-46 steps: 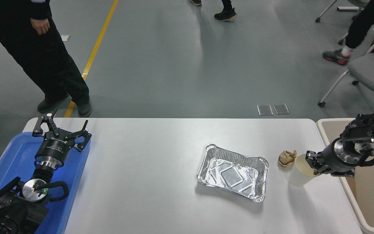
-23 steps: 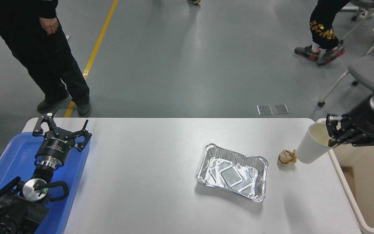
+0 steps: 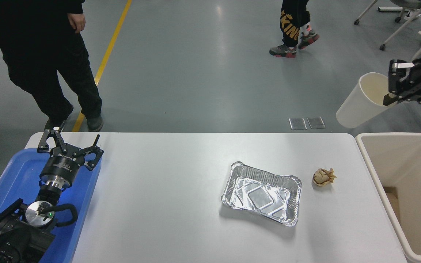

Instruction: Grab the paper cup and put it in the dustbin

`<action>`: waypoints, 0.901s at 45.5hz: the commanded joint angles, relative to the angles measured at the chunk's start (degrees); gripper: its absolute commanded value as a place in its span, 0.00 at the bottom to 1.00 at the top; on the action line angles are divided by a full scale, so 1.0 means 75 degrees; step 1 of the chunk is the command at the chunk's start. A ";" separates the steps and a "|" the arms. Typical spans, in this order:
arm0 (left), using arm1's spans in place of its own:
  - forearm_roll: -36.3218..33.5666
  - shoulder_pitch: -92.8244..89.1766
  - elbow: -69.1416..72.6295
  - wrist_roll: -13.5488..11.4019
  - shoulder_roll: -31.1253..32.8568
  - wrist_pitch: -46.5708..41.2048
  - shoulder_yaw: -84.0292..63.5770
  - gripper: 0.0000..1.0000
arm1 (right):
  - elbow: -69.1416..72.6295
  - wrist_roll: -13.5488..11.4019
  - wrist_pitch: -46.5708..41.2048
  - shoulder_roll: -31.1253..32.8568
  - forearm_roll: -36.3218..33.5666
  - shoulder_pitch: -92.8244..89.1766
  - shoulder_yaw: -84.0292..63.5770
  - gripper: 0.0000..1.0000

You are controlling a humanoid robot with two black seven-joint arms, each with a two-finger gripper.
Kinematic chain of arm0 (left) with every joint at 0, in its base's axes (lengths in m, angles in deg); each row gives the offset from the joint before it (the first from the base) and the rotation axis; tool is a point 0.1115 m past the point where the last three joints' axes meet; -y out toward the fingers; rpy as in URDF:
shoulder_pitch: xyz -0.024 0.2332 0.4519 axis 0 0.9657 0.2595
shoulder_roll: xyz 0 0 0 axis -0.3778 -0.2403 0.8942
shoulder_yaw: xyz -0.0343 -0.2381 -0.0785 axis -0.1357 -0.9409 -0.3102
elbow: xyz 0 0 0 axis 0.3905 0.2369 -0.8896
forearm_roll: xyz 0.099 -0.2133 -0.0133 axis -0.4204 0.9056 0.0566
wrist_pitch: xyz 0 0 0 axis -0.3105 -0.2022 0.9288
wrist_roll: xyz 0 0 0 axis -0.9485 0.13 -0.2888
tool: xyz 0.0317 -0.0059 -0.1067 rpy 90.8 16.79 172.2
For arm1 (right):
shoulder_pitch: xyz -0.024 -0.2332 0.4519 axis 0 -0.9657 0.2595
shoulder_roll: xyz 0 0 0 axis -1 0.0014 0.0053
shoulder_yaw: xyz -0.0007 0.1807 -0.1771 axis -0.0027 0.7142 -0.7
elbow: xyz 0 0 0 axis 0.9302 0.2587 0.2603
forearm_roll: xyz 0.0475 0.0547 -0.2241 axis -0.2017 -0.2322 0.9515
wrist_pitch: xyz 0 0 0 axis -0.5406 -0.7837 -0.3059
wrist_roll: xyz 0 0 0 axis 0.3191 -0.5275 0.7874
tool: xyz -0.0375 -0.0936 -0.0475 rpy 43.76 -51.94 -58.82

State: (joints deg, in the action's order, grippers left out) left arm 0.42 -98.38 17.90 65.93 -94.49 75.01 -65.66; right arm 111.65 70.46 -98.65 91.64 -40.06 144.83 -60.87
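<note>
Bright even light, soft shadows, floor (image 3: 203, 73) glare

Looks like robot test lab or open workshop hall; smooth grey painted floor (image 3: 196, 73) with yellow lane line (image 3: 105, 62); wheeled office chairs (image 3: 404, 14) at far right; white worktable (image 3: 166, 190) with blue tray (image 3: 16, 175) and beige bin (image 3: 378, 175) alongside; people standing and walking past (image 3: 42, 54).

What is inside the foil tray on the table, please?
Nothing shows inside the foil tray: only its bare embossed shiny bottom. The crumpled brown paper wad lies outside it, to its right, on the table. What is under the tray is covered.
</note>
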 commanded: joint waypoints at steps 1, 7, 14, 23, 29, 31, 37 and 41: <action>-0.0001 0.0000 0.0000 0.0000 0.0000 0.0000 0.0000 0.99 | 0.0010 -0.0001 -0.0025 -0.0128 0.0006 0.0407 -0.0542 0.00; 0.0010 0.0000 0.0000 0.0000 0.0000 0.0000 0.0000 0.99 | -0.0048 -0.0001 -0.0025 -0.0105 0.0193 0.0372 -0.0917 0.00; 0.0010 0.0011 0.0000 -0.0011 0.0000 0.0000 0.0000 0.99 | -0.0247 -0.0001 -0.0025 0.0106 0.0252 0.0325 -0.1421 0.00; 0.0010 0.0023 0.0000 -0.0023 0.0000 0.0000 -0.0023 0.99 | -0.1231 -0.0013 -0.0025 0.1136 0.0392 0.0010 -0.1645 0.00; 0.0010 0.0023 0.0000 -0.0023 0.0000 0.0000 -0.0023 0.99 | -0.2238 -0.0001 -0.0025 0.1606 0.0791 -0.1254 -0.1446 0.00; 0.0010 0.0023 0.0000 -0.0023 0.0000 0.0000 -0.0023 0.99 | -0.2485 -0.0001 -0.0025 0.1781 0.0744 -0.1817 -0.1317 0.00; 0.0010 0.0023 0.0000 -0.0023 0.0000 0.0000 -0.0023 0.99 | -0.2673 -0.0001 0.1507 0.2367 0.0744 -0.3457 -0.0544 0.00; 0.0010 0.0023 0.0000 -0.0023 0.0000 0.0000 -0.0023 0.99 | -0.2790 -0.0001 0.2959 0.2766 0.0791 -0.4687 0.0134 0.00</action>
State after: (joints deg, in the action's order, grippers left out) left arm 0.49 -98.23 17.90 65.77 -94.49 75.01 -65.82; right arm 95.59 70.38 -93.08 105.06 -35.18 128.89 -68.08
